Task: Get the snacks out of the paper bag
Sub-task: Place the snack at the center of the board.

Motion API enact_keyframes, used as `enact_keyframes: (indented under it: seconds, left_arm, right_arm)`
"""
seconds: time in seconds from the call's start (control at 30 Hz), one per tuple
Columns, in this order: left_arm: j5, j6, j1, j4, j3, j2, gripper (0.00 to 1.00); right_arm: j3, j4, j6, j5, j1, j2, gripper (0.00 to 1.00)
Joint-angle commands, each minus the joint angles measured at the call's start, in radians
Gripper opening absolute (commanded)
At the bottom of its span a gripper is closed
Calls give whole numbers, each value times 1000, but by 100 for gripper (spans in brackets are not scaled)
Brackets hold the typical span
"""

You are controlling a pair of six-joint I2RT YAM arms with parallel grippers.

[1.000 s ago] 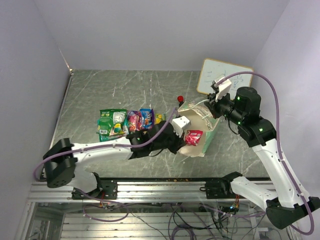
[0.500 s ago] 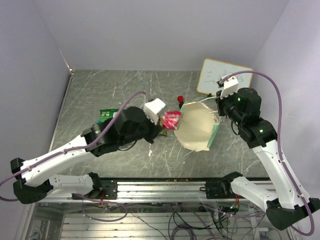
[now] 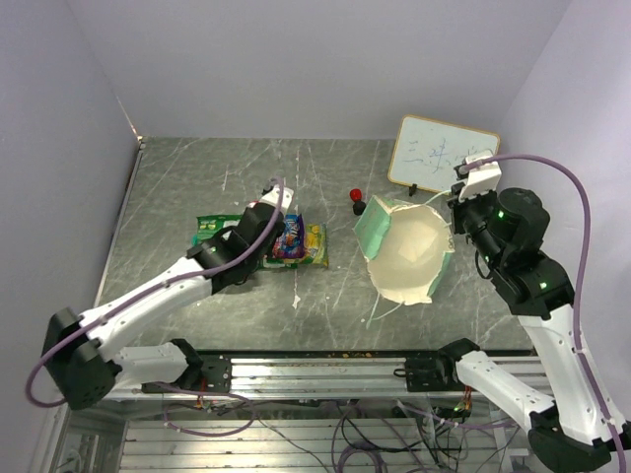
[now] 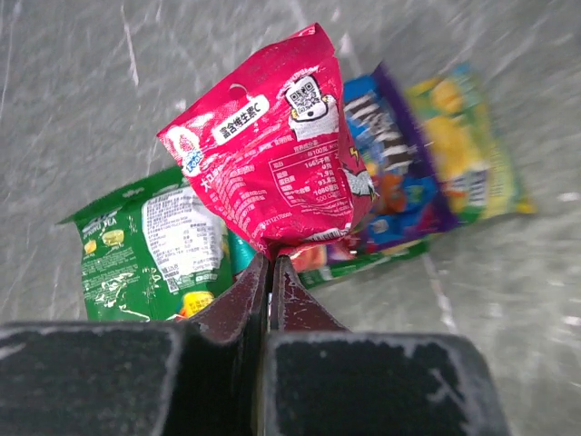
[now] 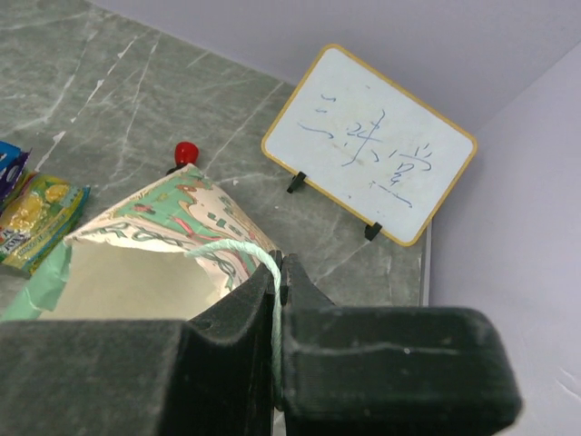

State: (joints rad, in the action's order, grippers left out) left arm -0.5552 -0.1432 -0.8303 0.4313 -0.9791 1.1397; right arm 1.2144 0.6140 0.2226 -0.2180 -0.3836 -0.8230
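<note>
My left gripper (image 4: 270, 259) is shut on the bottom seam of a pink-magenta packet (image 4: 263, 163) and holds it over the row of snacks on the table. Below it lie a green packet (image 4: 145, 250), a blue packet (image 4: 390, 173) and a yellow-green packet (image 4: 463, 145). In the top view the left gripper (image 3: 268, 219) covers the pink packet; the blue (image 3: 289, 236) and yellow-green (image 3: 315, 246) packets show beside it. My right gripper (image 5: 283, 263) is shut on the cord handle of the paper bag (image 5: 163, 227). The bag (image 3: 409, 251) hangs open; its tan inside and green-printed outside show.
A white board with writing (image 3: 439, 153) stands at the back right, close behind the bag; it also shows in the right wrist view (image 5: 368, 141). A small red-and-black knob (image 3: 356, 195) sits just left of the bag's rim. Walls close the table on three sides.
My left gripper pulled the pink packet out of the bag and carried it left over the snack row. My right gripper shifted right, holding the bag by its handle.
</note>
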Motion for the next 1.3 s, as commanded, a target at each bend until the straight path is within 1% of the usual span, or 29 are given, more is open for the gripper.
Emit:
enact_keyframes:
  seconds: [0.0, 0.13, 0.23, 0.37, 0.5, 0.6, 0.73, 0.8, 0.9, 0.97, 1.07, 1.13, 1.27]
  left_arm:
    - [16, 122, 90, -277, 98, 93, 7]
    - [82, 153, 136, -366, 137, 194, 7]
    - [131, 149, 155, -379, 135, 244, 7]
    - [155, 125, 172, -398, 167, 274, 7]
    - [165, 104, 181, -378, 203, 297, 7]
    - [162, 94, 187, -359, 224, 293, 7]
    - [161, 95, 192, -330, 213, 280, 8]
    - [146, 82, 195, -281, 181, 295, 12]
    - [173, 58, 199, -225, 145, 313, 15]
    - [192, 41, 198, -208, 144, 308, 16]
    - [206, 12, 198, -177, 141, 291, 21]
    - [212, 4, 199, -148, 130, 279, 27]
    - [205, -1, 198, -90, 98, 235, 46]
  right_arm:
    - [54, 41, 16, -20, 0, 15, 0]
    - [73, 52, 18, -33, 0, 31, 0]
    - [88, 61, 20, -35, 0, 34, 0]
    - [148, 82, 10, -22, 0, 1, 0]
    - [222, 115, -9, 124, 0, -62, 0]
    - [276, 149, -82, 184, 1, -121, 0]
    - [361, 219, -210, 150, 0, -206, 0]
    - [417, 250, -286, 98, 0, -240, 0]
    - [490, 310, -407, 4, 0, -294, 0]
    - [536, 355, -449, -17, 0, -324, 0]
    - [563, 383, -495, -19, 0, -338, 0]
    - [575, 399, -530, -15, 0, -341, 0]
    - [632, 489, -651, -3, 0, -379, 0]
